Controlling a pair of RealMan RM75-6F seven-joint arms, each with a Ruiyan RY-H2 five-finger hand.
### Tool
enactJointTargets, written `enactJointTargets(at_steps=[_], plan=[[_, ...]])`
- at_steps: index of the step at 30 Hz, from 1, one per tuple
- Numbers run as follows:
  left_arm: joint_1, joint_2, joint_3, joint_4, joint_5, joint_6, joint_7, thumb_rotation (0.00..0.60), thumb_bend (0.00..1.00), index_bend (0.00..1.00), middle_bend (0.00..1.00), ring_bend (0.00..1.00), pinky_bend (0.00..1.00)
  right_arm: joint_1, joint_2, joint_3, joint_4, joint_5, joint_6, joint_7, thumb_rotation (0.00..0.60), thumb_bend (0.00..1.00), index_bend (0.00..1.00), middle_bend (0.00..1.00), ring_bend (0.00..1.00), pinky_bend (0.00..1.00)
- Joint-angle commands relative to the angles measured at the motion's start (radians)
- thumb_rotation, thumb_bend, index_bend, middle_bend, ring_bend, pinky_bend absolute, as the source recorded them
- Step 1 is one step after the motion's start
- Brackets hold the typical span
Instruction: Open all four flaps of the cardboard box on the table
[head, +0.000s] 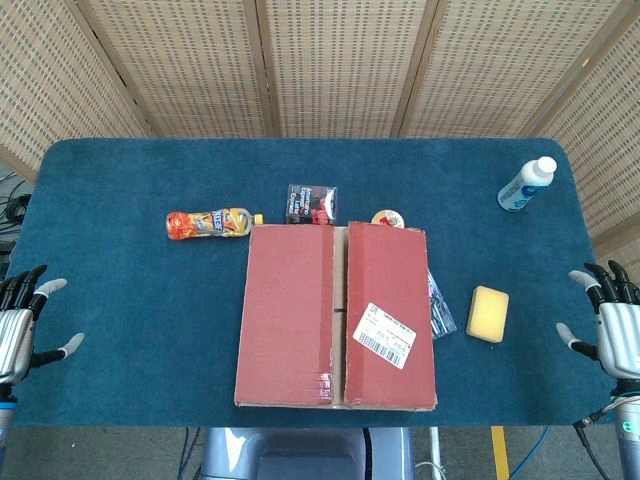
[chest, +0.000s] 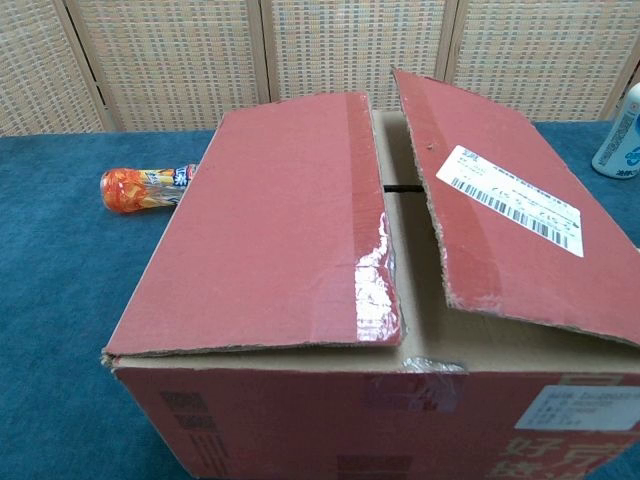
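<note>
one cardboard box (head: 336, 315) sits on the blue table (head: 130, 290), near the six o'clock edge and about midway across. its two top flaps, the left flap (chest: 270, 220) and the right flap (chest: 500, 210), lie folded over the top with a narrow gap between them; in the chest view the right one is raised a little and tilted, and plain brown cardboard of an inner flap shows in the gap. a white shipping label (head: 385, 335) is stuck on the right flap. whatever the box holds cannot be seen. around the box there are one orange bottle (head: 208, 223) lying on its side at about ten o'clock, one small dark packet (head: 312, 203) at twelve o'clock just beyond the far edge, one round yellow-and-red item (head: 387, 218) partly hidden behind the far right corner, one clear plastic wrapper (head: 441, 310) against the right wall, one yellow sponge (head: 488, 313) at three o'clock, and one white-and-blue bottle (head: 526, 184) well apart at two o'clock. there are two hands: the left hand (head: 20, 325) at the table's eight o'clock edge and the right hand (head: 612, 325) at the four o'clock edge. both have their fingers spread apart and hold nothing, well clear of the box.
</note>
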Motion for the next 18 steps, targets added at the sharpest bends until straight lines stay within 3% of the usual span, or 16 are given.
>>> enactJointTargets(at_steps=[1,6,16,18], plan=[[-0.001,0.001,0.001,-0.001,-0.002,-0.003,0.002,0.508,0.21,0.2,0.07,0.07,0.06,0.001,0.0,0.0,0.003,-0.004,-0.001,0.008,0.6,0.29,0.22,0.17,0.04,0.19],[-0.007,0.001,-0.001,-0.005,-0.001,-0.007,0.006,0.509,0.21,0.2,0.07,0.07,0.06,0.003,0.001,0.002,0.007,-0.009,-0.001,0.027,0.6,0.43,0.22,0.17,0.04,0.19],[-0.018,0.001,-0.003,-0.013,-0.019,-0.024,0.031,0.51,0.21,0.2,0.07,0.07,0.06,0.027,0.024,0.0,-0.009,-0.045,-0.049,0.14,0.6,0.95,0.22,0.18,0.04,0.19],[-0.02,0.002,-0.002,-0.012,-0.018,-0.026,0.031,0.51,0.21,0.2,0.07,0.07,0.06,0.043,0.035,0.004,-0.014,-0.065,-0.061,0.172,0.6,1.0,0.22,0.19,0.04,0.19]])
